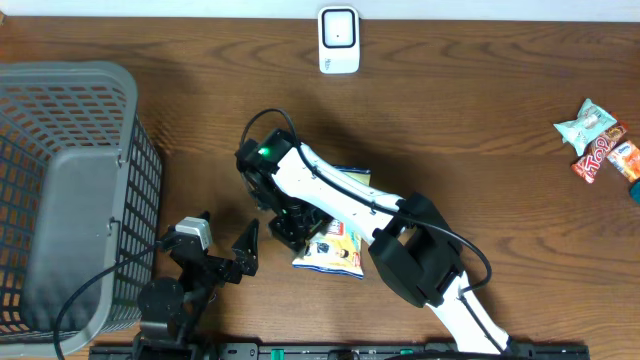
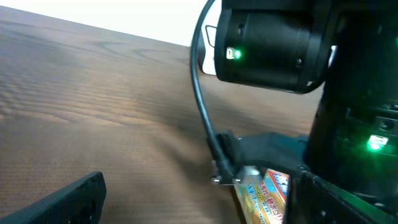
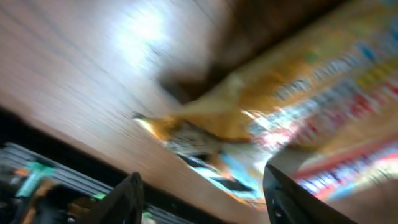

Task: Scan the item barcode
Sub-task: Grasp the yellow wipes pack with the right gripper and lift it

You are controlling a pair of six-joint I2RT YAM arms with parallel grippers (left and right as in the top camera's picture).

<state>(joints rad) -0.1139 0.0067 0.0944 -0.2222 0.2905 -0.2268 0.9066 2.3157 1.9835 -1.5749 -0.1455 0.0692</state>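
Right gripper (image 1: pixel 288 228): fingers partly spread, astride the snack packet (image 1: pixel 335 255) directly beneath; grip unconfirmed. Left gripper (image 1: pixel 225 236): spread wide, empty, just beside. Step: pickup. Next: pinch packet, lift, present barcode to scanner (image 1: pixel 338 40), well beyond.

Nearly the whole overhead view is filled by a dark brown wood-grain table (image 1: pixel 480 130). A narrow pale strip (image 1: pixel 500 8) is noted along the top edge; whether it is wall or floor cannot be told. In the left wrist view a plain white wall (image 2: pixel 124 15) is seen behind the table's far edge, upper left. A grey mesh basket (image 1: pixel 60 70) is set at the left of the overhead frame. A bright glare (image 3: pixel 143 25) is reflected off the wood, upper left of the right wrist view.
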